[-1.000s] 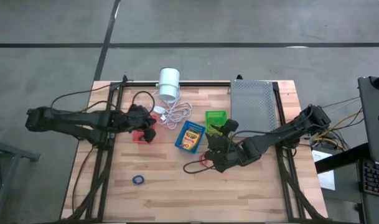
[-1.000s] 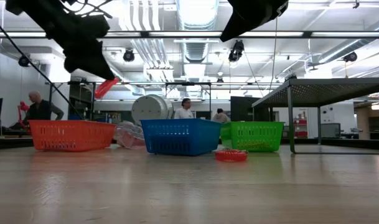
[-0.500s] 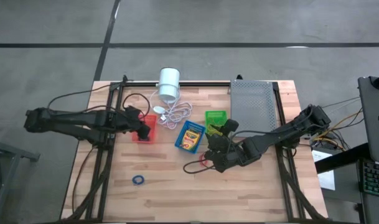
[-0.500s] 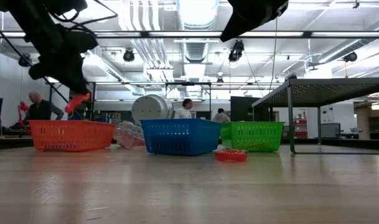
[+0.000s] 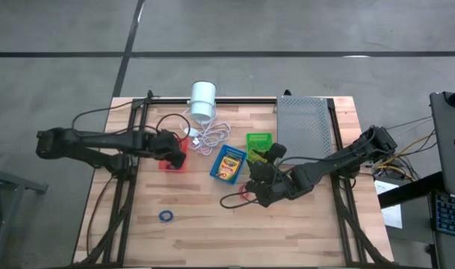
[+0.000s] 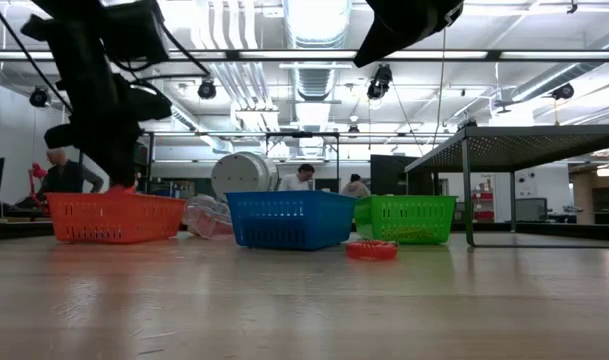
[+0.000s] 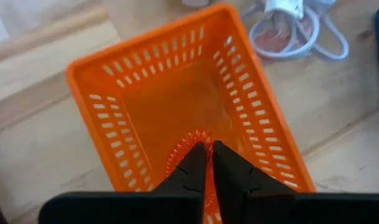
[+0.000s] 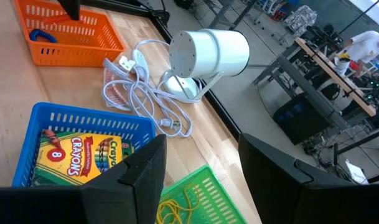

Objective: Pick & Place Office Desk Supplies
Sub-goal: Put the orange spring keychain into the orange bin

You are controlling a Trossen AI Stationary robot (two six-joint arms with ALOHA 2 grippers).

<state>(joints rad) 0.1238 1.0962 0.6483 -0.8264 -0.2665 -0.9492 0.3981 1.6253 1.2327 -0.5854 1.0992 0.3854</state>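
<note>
In the high view, the left gripper [image 5: 173, 152] is seen lowered over the red-orange basket [image 5: 172, 158], having returned toward the table's middle since half a second ago; the right gripper [image 5: 258, 187] is unmoved beside the green basket [image 5: 258, 142], with the crayon box [image 5: 228, 164] lying in the blue basket [image 5: 228, 152] and a blue rubber band [image 5: 166, 216] left alone on the table [image 5: 212, 232]. In the low view, the left arm is now dropped to the red-orange basket [image 6: 114, 217], where a second ago a red band was carried above it; a red rubber band [image 6: 371, 249] lies before the green basket [image 6: 412, 218]. In the left wrist view, the fingers [image 7: 190, 171] are clenched together inside the basket, a red band [image 7: 180, 147] seen at their tips; whether it is gripped cannot be told. In the right wrist view, the right gripper's fingers [image 8: 142, 165] are spread wide, grasping nothing
</note>
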